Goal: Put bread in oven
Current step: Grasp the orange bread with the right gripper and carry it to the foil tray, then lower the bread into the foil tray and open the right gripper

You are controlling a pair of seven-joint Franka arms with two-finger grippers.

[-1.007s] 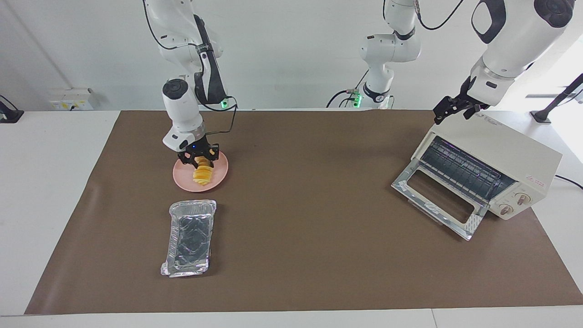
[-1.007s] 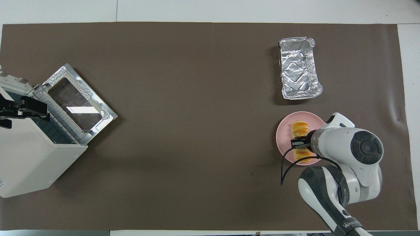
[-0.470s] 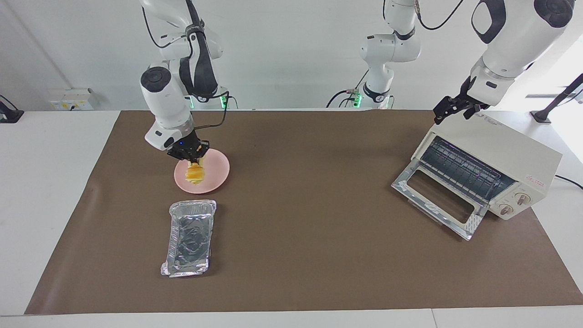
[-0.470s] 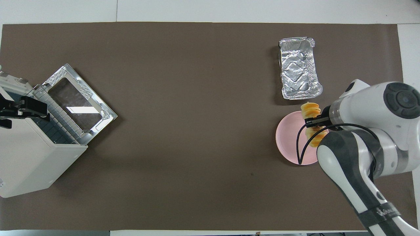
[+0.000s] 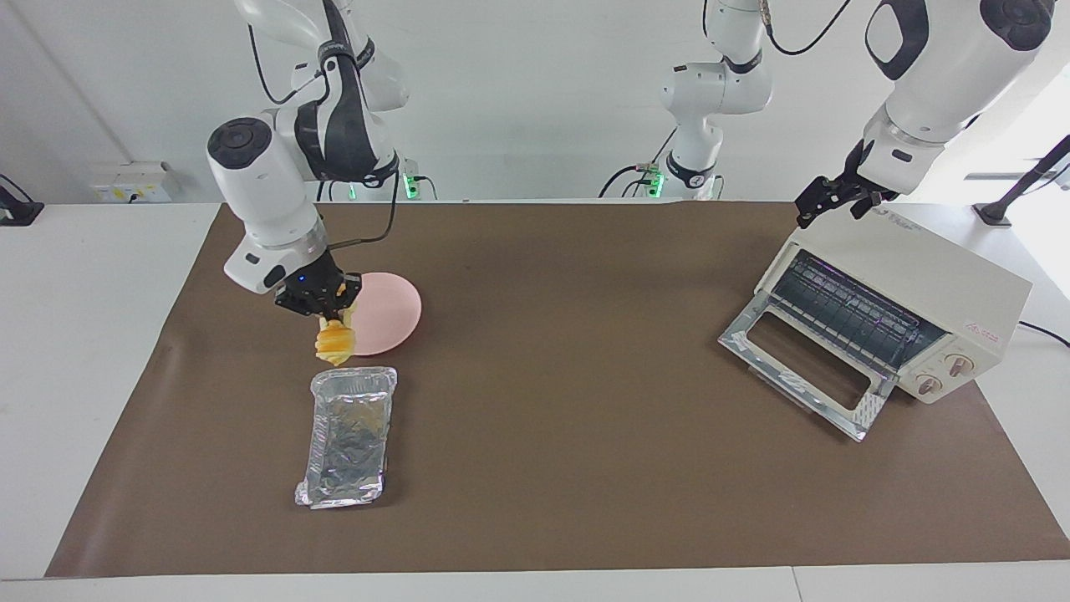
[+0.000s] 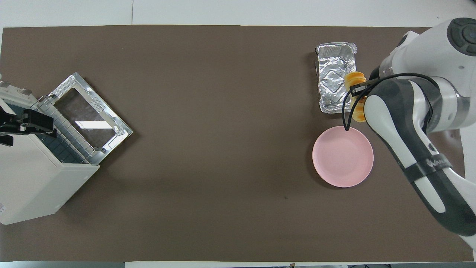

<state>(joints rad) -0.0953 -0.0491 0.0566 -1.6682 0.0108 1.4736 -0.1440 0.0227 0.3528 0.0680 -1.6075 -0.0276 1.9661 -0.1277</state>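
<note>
My right gripper (image 5: 322, 303), left of frame in the facing view, fingers clamped on the bread (image 5: 334, 343); it hangs long axis level, probably over the gap between pink plate (image 5: 386, 315) and foil tray (image 5: 349, 436). Oven (image 5: 899, 313), door dropped, sits at frame right. My left gripper (image 5: 827, 199) waits over its top, fingers unclear.

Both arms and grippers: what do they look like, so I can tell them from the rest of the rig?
Both arms are glossy white with rounded shells and dark grey or black joint caps and panels. The right gripper is black; a black cable loops along its wrist, and grey lettering marks its forearm. The left gripper is also black, on a white wrist.
</note>
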